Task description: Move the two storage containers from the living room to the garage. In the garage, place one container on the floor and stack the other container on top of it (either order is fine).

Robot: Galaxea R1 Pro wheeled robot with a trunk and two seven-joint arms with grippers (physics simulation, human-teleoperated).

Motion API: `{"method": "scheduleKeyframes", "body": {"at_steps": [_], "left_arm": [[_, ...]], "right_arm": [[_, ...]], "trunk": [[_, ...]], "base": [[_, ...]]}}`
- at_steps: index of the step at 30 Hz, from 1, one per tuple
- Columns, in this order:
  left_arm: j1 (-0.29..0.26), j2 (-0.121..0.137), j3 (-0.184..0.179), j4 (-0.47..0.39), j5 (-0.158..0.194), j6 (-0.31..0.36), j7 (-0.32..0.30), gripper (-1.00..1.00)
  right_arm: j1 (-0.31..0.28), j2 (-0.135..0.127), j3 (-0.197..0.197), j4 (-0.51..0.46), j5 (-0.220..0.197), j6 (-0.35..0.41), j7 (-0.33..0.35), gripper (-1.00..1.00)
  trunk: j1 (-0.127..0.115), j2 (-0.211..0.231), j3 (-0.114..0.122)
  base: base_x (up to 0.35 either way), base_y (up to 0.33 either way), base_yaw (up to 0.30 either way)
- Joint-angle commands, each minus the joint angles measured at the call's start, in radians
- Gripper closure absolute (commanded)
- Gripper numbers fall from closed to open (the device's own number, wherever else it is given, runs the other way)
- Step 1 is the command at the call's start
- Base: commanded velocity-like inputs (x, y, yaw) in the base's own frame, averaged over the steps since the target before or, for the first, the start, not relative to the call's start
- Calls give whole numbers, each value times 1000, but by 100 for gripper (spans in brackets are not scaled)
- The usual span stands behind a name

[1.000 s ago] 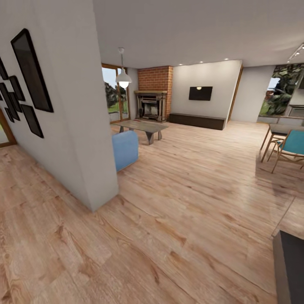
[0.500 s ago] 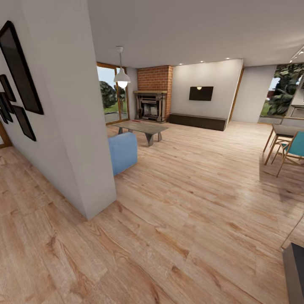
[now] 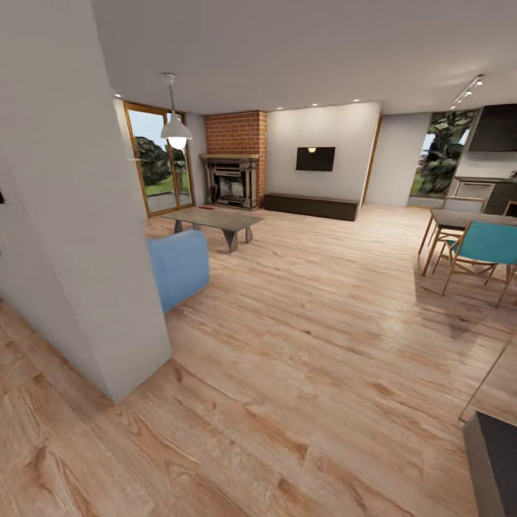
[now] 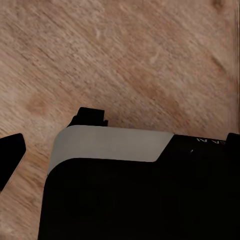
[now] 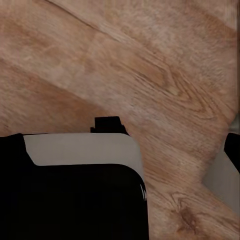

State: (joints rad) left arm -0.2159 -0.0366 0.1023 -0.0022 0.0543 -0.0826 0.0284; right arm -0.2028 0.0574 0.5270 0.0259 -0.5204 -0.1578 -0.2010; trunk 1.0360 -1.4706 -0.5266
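1. On the left a plain white wall corner stands close, smooth and matte, its base meeting the light wood-plank floor, which has long boards with a strong swirling grain.
2. Just past that corner sits a blue upholstered seat with soft, rounded edges.
3. Behind it is a low grey coffee table with a flat slab top on angled legs; a small red patch lies on its far end, too small to identify.
4. A white dome-shaped pendant lamp hangs above, in front of wood-framed glass doors.
5. In the living room's far corner rises a red brick fireplace with a dark opening.
6. A flat black TV is mounted on the pale wall, with a long, low dark wood console beneath.
7. At the right stand a wooden dining table and a teal chair with thin wooden legs.
8. Each wrist view shows black and pale grey robot casing over the planks; I cannot tell whether the fingers are parted or closed.
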Motion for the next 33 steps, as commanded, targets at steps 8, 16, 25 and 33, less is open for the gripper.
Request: {"method": "scheduleKeyframes", "body": {"at_steps": [8,16,25,33], "left_arm": [[0,0,5,1,6,-3,1,-100],[0,0,5,1,6,-2,1,-100],[0,1,5,1,6,4,1,-100],[0,1,5,1,6,4,1,-100]], "right_arm": [[-1,1,8,3,-9,-5,-1,-100],[-1,1,8,3,-8,-5,0,-100],[-1,1,9,3,-7,-5,0,-100],[-1,1,8,3,-8,-5,0,-100]], "trunk": [[1,0,-1],[1,0,-1],[1,0,-1],[1,0,-1]], "base": [[321,0,-229],[321,0,-32],[323,0,-1],[323,0,0]]}}
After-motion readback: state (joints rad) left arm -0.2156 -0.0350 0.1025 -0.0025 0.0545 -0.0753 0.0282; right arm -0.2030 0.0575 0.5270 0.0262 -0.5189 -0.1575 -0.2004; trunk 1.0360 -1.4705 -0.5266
